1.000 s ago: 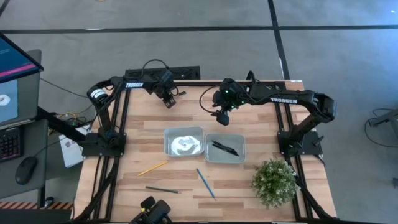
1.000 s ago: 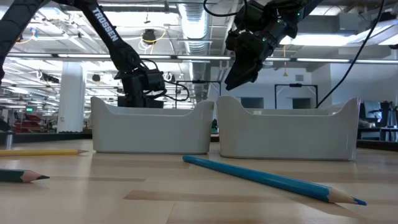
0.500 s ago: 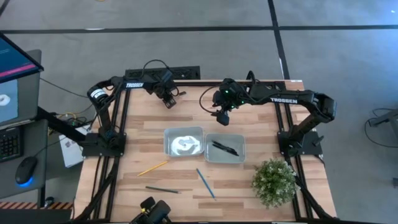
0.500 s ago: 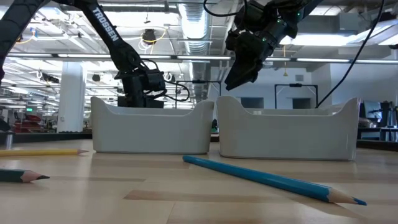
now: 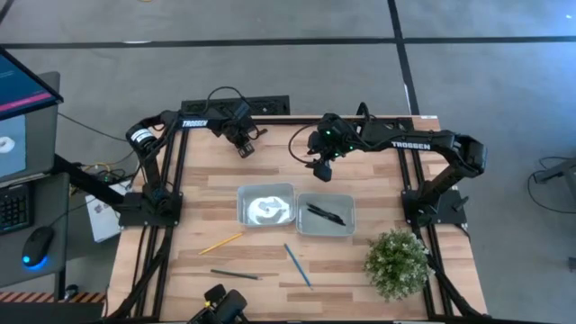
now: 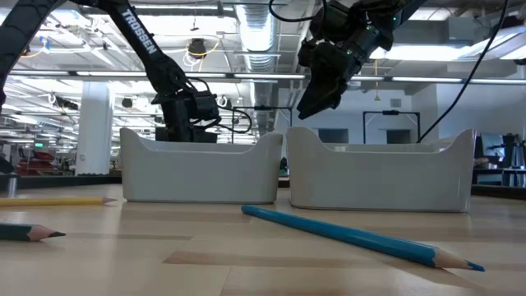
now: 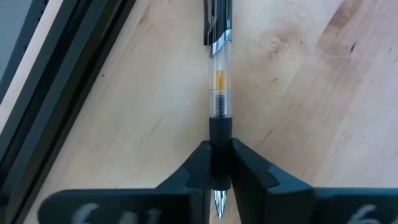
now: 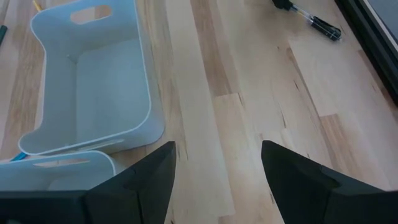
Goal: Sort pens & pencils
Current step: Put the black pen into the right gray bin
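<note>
A pen (image 7: pixel 219 93) with a clear barrel and a black clip lies at the table's far left, and my left gripper (image 5: pixel 241 144) is shut on it. Two black pens (image 5: pixel 324 214) lie in the right white bin (image 5: pixel 349 218). The left white bin (image 5: pixel 241 205) stands beside it. A yellow pencil (image 5: pixel 220 243), a dark green pencil (image 5: pixel 236 274) and a blue pencil (image 5: pixel 298 265) lie flat on the near part of the table. My right gripper (image 5: pixel 322 173) hangs open above the table, just beyond the right bin. My left gripper pinches the pen's black grip section (image 7: pixel 220 127), just behind the metal tip, between its two fingers (image 7: pixel 200 167). The fingers come from above and lie across the pen. The pen lies level along the wooden tabletop.
A potted plant (image 5: pixel 396 261) stands at the near right corner. Black frame rails run along the left edge (image 5: pixel 166 225) and the right edge (image 5: pixel 423 225). Bare wood (image 5: pixel 279 162) lies between the two grippers.
</note>
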Tool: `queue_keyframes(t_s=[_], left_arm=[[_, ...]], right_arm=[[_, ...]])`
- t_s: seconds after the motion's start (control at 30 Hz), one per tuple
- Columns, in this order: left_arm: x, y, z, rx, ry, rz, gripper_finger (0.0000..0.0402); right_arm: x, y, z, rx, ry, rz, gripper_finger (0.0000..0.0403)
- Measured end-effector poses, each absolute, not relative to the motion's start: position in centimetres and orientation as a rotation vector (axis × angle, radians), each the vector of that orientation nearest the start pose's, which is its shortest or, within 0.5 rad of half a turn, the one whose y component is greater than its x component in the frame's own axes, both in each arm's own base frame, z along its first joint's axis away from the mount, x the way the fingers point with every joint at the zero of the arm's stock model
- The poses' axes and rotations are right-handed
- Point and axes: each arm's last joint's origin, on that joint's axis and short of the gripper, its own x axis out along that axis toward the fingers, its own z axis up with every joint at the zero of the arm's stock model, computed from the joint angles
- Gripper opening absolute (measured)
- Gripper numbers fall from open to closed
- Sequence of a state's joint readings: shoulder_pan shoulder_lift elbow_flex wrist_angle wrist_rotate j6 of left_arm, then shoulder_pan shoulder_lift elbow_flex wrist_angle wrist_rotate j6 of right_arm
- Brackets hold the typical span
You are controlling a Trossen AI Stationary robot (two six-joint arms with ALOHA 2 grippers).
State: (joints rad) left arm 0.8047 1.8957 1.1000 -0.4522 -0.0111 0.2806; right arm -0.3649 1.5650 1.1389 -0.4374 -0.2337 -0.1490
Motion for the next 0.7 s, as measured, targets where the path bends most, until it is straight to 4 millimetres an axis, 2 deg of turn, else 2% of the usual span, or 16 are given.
queue_keyframes(t_s=[0.27, 0.7], left_arm=[[24.17, 25.20, 12.89, -0.260, 1.256, 0.530, 0.0022], [24.17, 25.19, 12.88, -0.261, 1.257, 0.531, 0.0027]], right_arm=[[30.94, -11.10, 24.79, 0.115, 0.831, -0.061, 0.0260], [30.94, -11.10, 24.79, 0.115, 0.832, -0.061, 0.0260]])
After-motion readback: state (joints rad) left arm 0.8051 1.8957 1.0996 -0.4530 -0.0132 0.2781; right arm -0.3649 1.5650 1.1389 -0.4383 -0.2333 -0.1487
